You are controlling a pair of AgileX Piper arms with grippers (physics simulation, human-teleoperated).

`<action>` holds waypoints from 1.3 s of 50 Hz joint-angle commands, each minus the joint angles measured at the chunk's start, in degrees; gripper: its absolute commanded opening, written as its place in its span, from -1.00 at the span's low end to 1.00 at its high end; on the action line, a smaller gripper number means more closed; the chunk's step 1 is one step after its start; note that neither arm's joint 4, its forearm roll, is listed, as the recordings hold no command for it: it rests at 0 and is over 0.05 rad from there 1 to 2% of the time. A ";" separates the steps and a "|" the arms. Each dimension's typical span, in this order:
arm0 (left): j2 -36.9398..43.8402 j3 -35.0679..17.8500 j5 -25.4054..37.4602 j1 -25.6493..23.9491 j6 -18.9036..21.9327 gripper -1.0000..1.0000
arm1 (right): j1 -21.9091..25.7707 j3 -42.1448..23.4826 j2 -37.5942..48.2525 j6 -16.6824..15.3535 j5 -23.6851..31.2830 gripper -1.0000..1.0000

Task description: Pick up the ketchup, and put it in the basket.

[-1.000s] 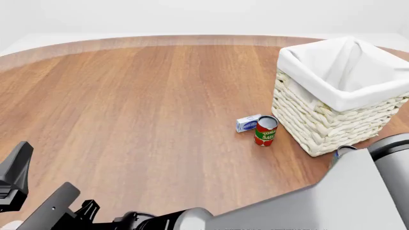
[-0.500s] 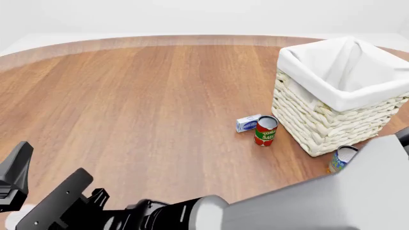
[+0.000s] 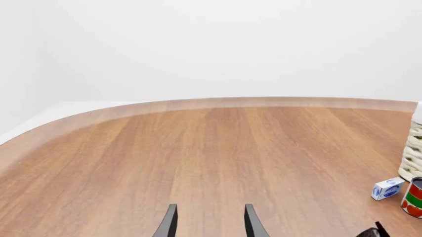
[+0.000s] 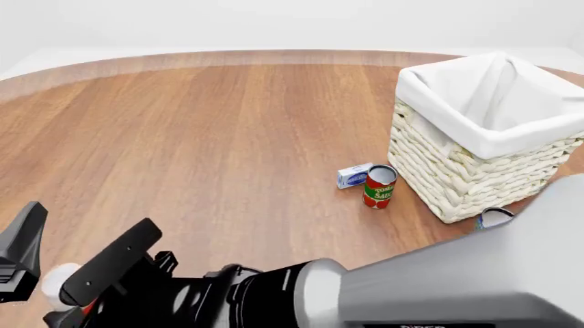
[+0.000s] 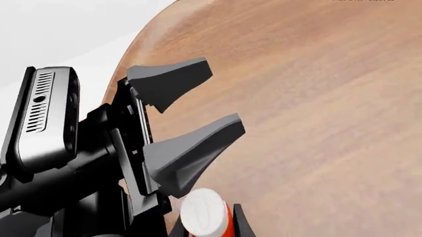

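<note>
The ketchup [image 5: 209, 216], a red bottle with a wide white cap, sits between the two dark fingertips of my right gripper [image 5: 205, 226], which is shut on it. In the front view the white cap [image 4: 59, 280] shows at the lower left, beside my right arm's wrist. My left gripper [image 3: 209, 222] is open and empty; its two fingers [image 5: 191, 148] stand over bare table, and one of its fingers [image 4: 22, 246] shows at the left edge. The cream wicker basket [image 4: 456, 174] with white cloth stands at the far right.
A red-and-green tomato sauce can [image 4: 379, 186] and a small blue-and-white box [image 4: 354, 175] stand just left of the basket. A blue-and-orange can [image 4: 493, 219] is partly hidden behind my right arm [image 4: 411, 294], which crosses the lower front view.
My right arm has swung forward and to the right near the left edge, and the ketchup's white cap has come into view with it. The left gripper has not moved.
</note>
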 commanded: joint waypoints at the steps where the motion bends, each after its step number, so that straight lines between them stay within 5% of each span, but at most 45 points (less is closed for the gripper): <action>1: 0.00 0.00 0.00 0.00 0.00 1.00 | -1.68 1.18 -1.71 1.99 -1.03 -1.00; 65: 0.00 0.00 0.00 0.00 0.00 1.00 | -21.14 10.34 -18.08 1.80 -4.41 -1.00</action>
